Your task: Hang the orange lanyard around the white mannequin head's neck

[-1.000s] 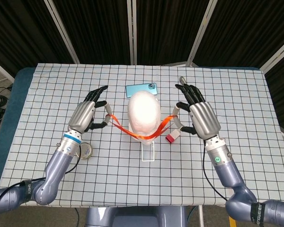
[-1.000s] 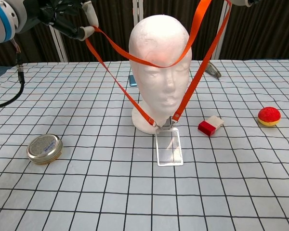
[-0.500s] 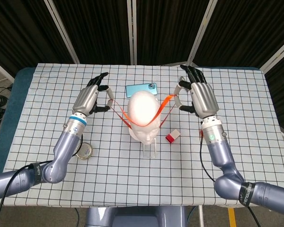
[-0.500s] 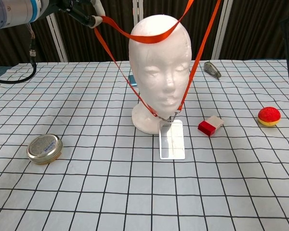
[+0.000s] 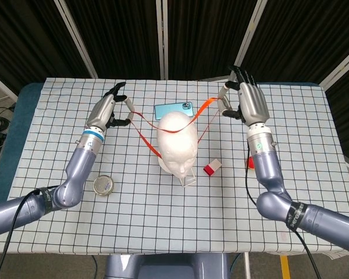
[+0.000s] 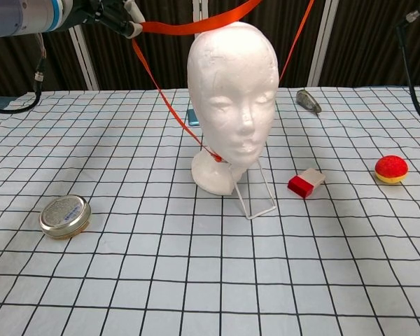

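The white mannequin head [image 5: 176, 145] [image 6: 232, 105] stands upright at the table's middle, facing me. The orange lanyard [image 5: 174, 129] [image 6: 189, 26] is stretched as a loop over the crown, its strands running down both sides to a clear badge holder [image 6: 255, 192] tilted up against the neck base. My left hand [image 5: 107, 110] [image 6: 112, 14] pinches the strap to the left of the head and above it. My right hand [image 5: 247, 103] holds the other side up at the right, out of the chest view.
A round tin [image 5: 104, 185] [image 6: 64, 213] lies front left. A red-and-white block [image 5: 211, 168] [image 6: 306, 183] sits right of the head's base. A blue phone [image 5: 174, 109] lies behind the head. A red-yellow ball [image 6: 391, 168] and a grey object [image 6: 308, 99] lie to the right.
Both hands moved toward the table's far side, carrying the loop from the face up over the crown. The badge holder has tipped up from lying flat on the table.
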`<state>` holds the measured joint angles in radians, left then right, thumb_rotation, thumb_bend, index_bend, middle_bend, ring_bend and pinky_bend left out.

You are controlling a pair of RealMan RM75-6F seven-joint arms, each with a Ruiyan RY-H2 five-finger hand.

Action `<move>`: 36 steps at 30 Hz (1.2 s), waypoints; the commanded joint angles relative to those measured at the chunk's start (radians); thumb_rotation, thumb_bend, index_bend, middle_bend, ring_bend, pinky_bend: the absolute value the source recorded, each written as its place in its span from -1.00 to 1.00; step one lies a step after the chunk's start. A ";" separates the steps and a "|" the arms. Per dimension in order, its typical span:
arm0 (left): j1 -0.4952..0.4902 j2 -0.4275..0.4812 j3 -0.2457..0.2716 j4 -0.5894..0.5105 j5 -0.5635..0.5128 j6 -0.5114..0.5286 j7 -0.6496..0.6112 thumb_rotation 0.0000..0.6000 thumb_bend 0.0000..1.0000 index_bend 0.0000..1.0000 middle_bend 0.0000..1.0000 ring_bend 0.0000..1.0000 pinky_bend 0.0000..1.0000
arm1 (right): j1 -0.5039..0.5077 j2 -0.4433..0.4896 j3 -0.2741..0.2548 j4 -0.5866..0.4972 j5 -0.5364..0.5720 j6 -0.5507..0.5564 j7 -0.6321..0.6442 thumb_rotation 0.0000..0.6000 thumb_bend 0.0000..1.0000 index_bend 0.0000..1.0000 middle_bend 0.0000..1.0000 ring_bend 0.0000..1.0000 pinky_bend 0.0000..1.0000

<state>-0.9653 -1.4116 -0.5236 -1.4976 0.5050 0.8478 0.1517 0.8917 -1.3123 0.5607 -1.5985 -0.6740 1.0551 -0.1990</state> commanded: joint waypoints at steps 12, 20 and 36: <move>-0.054 -0.050 0.055 0.173 -0.062 -0.105 -0.026 1.00 -0.93 -1.00 -1.00 -1.00 -1.00 | 0.072 -0.104 -0.059 0.258 0.063 -0.092 -0.030 1.00 -0.54 -0.64 -0.99 -1.00 -1.00; -0.058 -0.054 0.083 0.207 -0.063 -0.112 -0.027 1.00 -1.00 -1.00 -1.00 -1.00 -1.00 | 0.056 -0.103 -0.090 0.305 0.030 -0.110 -0.018 1.00 -0.61 -0.84 -1.00 -1.00 -1.00; 0.205 0.173 0.260 -0.079 0.330 0.158 -0.024 1.00 -1.00 -1.00 -1.00 -1.00 -1.00 | -0.220 0.164 -0.280 0.006 -0.343 0.001 0.116 1.00 0.08 -0.78 -1.00 -1.00 -1.00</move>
<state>-0.8338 -1.2946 -0.3191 -1.5088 0.7564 0.9177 0.1153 0.7409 -1.2115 0.3407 -1.5267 -0.9313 1.0276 -0.1314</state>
